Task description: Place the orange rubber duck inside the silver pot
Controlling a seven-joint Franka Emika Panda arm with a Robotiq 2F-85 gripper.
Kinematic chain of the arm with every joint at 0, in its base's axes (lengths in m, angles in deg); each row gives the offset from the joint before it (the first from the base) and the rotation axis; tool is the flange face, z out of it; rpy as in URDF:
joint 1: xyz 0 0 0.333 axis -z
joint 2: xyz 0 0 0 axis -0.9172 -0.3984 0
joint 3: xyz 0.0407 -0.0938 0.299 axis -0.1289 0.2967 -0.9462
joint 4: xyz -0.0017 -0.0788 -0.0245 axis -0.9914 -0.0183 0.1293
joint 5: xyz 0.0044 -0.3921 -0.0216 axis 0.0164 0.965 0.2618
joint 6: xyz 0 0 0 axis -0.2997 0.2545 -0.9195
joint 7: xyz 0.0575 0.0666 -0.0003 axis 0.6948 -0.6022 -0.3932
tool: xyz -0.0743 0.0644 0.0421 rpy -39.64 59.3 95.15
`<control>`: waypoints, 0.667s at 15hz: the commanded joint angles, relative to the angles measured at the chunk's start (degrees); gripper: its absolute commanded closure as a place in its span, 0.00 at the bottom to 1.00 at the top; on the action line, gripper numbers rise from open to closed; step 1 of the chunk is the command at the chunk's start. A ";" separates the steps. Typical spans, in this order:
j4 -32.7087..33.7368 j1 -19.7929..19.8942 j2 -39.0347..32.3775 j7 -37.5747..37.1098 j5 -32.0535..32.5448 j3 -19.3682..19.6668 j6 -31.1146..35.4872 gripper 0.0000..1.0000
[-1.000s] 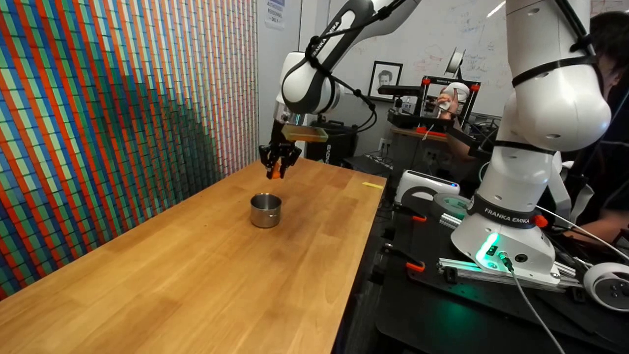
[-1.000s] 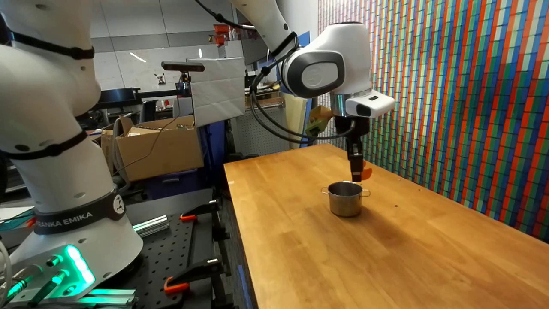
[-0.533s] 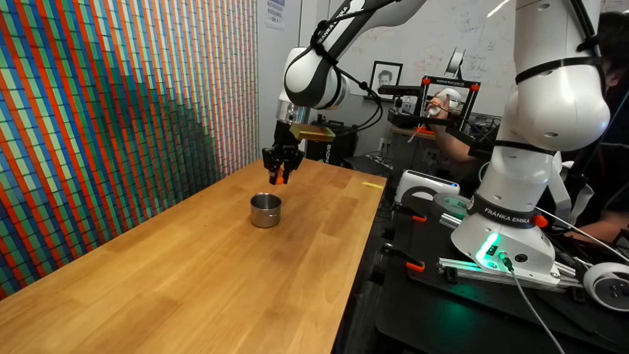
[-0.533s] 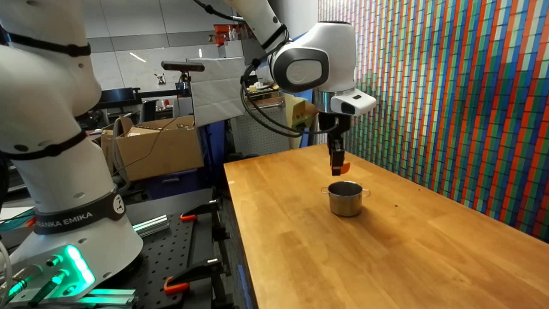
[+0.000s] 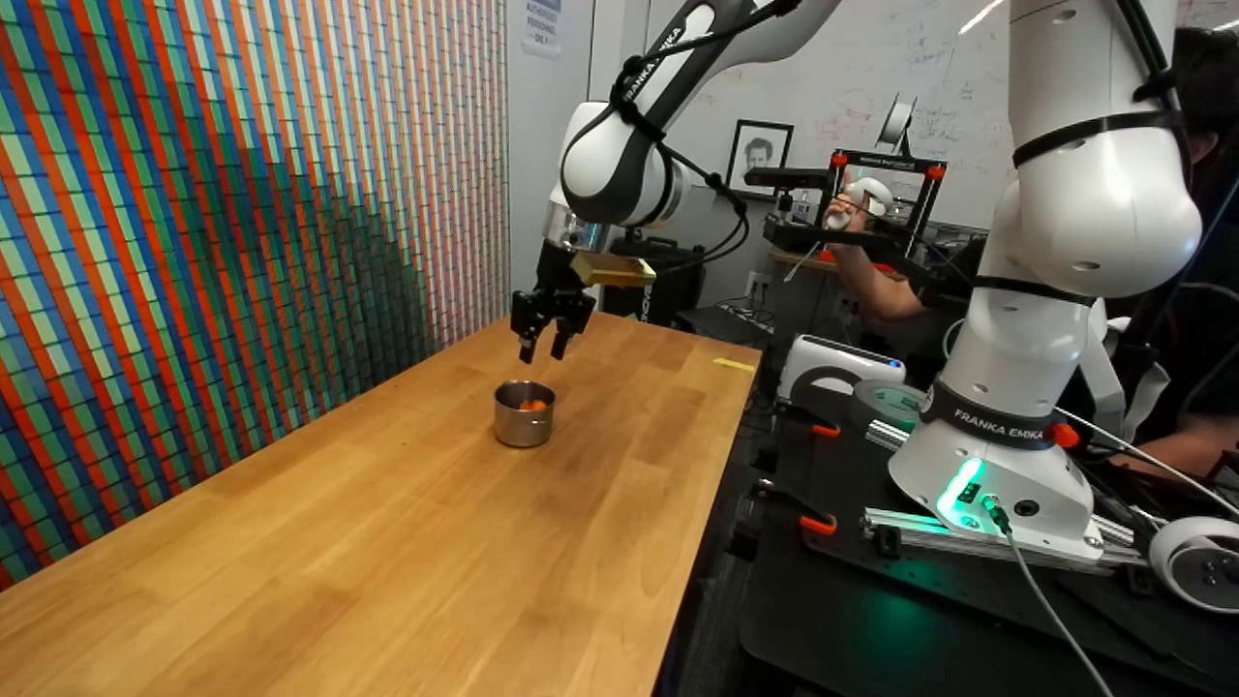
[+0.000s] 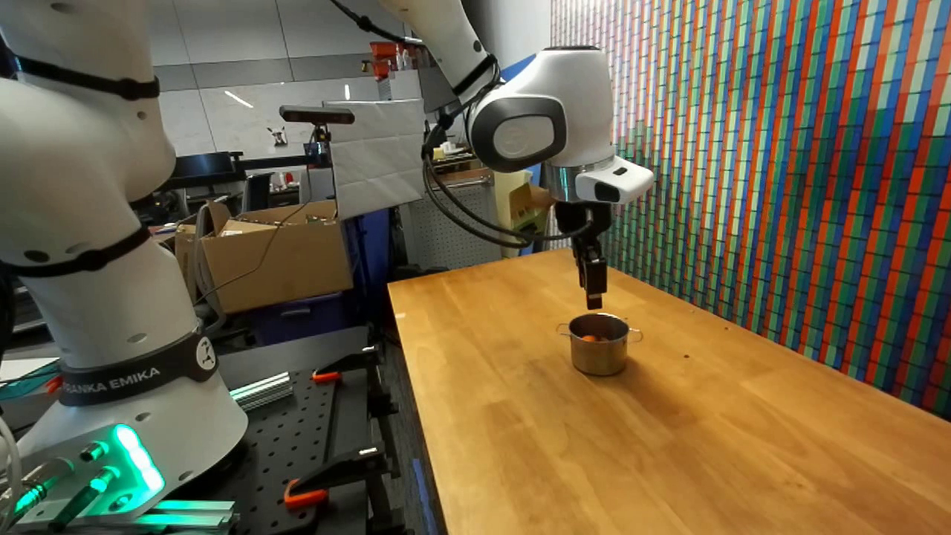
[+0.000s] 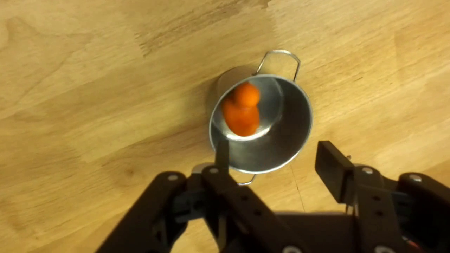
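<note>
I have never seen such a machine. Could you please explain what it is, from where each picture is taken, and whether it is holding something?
It is a Franka robot arm, jointed and ending in a two-fingered hand. The two exterior views are taken from outside it; the wrist view is taken at its wrist, looking down past the hand. On the wooden table stands a silver pot, and inside it lies an orange rubber duck. The hand is open, higher than the pot, and holds nothing.
</note>
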 commanded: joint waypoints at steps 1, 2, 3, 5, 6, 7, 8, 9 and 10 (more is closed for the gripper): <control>0.63 0.90 -1.33 1.95 -0.17 -1.06 2.87 0.03; 0.82 1.21 -1.42 2.13 -0.36 -1.21 2.52 0.00; 1.09 1.34 -1.33 1.84 -0.23 -0.98 1.48 0.00; 0.96 1.02 0.12 0.38 1.13 0.47 -0.82 0.00; 1.11 0.74 0.75 -0.34 2.18 1.42 -2.33 0.00; 1.23 0.06 1.84 -1.53 4.32 3.12 -4.59 0.00; 1.53 -0.69 2.69 -2.97 6.86 4.89 -6.97 0.00; 1.98 -1.07 3.99 -4.16 9.52 6.34 -9.68 0.00; 2.85 -1.26 4.93 -5.15 12.08 7.40 -12.85 0.00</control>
